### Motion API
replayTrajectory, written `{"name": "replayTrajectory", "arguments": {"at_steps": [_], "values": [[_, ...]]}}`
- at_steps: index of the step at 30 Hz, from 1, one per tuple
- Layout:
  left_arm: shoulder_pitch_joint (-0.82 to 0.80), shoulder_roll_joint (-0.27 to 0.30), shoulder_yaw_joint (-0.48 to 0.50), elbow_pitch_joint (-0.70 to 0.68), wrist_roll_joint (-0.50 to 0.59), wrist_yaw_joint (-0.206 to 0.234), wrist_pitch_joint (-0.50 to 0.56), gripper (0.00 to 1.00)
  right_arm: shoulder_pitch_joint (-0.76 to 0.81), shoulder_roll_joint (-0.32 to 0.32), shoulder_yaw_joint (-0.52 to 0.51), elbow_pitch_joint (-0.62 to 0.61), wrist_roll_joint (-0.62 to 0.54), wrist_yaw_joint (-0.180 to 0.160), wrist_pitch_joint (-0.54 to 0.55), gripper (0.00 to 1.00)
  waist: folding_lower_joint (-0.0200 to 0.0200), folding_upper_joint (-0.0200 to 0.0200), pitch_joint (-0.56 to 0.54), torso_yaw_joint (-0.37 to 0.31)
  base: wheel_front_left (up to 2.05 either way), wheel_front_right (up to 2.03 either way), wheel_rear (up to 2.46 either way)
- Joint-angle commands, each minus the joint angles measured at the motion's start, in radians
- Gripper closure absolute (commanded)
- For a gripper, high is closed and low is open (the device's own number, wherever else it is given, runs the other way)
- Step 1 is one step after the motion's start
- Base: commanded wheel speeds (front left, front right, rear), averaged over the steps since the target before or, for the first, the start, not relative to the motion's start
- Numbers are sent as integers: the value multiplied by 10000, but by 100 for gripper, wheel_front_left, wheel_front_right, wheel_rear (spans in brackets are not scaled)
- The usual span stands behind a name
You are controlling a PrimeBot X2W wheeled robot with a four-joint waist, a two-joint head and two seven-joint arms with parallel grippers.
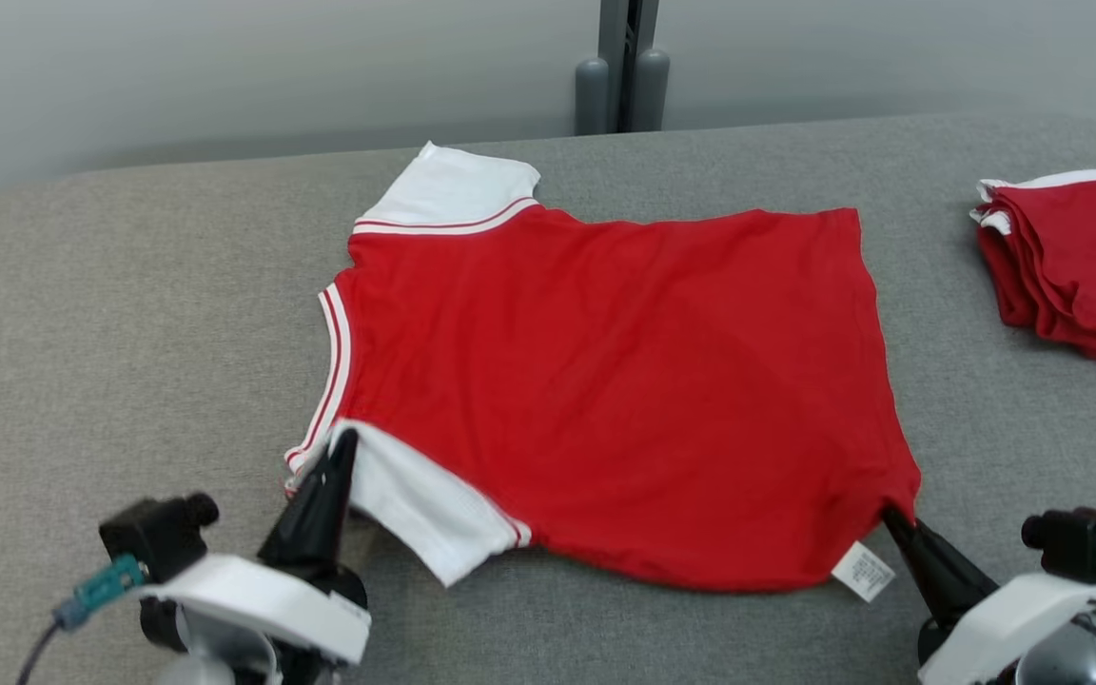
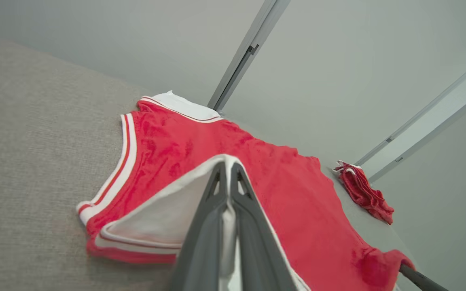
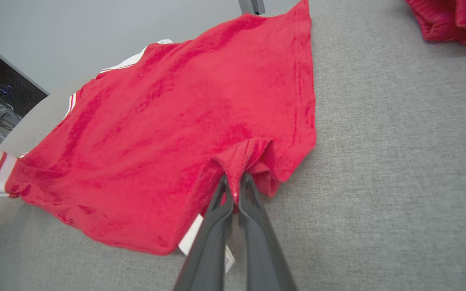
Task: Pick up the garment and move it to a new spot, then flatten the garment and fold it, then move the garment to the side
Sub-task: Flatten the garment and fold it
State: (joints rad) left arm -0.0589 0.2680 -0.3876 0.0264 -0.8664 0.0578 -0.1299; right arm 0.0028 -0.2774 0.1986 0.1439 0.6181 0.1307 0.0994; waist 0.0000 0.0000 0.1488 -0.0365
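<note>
A red garment [image 1: 624,381] with white sleeves and striped trim lies spread on the grey cushioned surface [image 1: 129,314], collar toward the left. My left gripper [image 1: 346,440] is shut on the near white sleeve [image 1: 415,504], and in the left wrist view the same left gripper [image 2: 228,166] pinches that sleeve's [image 2: 164,218] white cloth. My right gripper [image 1: 888,514] is shut on the near hem corner, beside the white care label [image 1: 862,572]. In the right wrist view the right gripper [image 3: 235,182] bunches the garment's [image 3: 184,117] red hem between its fingers.
A second red and white garment [image 1: 1076,257], folded, sits at the far right of the surface; this folded garment [image 2: 364,190] also lies beyond the spread one, and its edge [image 3: 451,20] is at top right. A grey post [image 1: 624,67] stands behind the surface against the pale wall.
</note>
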Motion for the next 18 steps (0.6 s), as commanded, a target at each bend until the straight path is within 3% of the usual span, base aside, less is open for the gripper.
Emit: {"name": "replayTrajectory", "arguments": {"at_steps": [1,18], "values": [[-560,104,99,249,-26,-129,122,100,-409,-19,-18,192,234,2,41,100,0,0,155,-113,0,0,0],[-3914,-62,136,3699,-63,-1035,446,100,-3658,5,496,2589,1606,2,-14,100,0,0,859,-345,0,0,0]]}}
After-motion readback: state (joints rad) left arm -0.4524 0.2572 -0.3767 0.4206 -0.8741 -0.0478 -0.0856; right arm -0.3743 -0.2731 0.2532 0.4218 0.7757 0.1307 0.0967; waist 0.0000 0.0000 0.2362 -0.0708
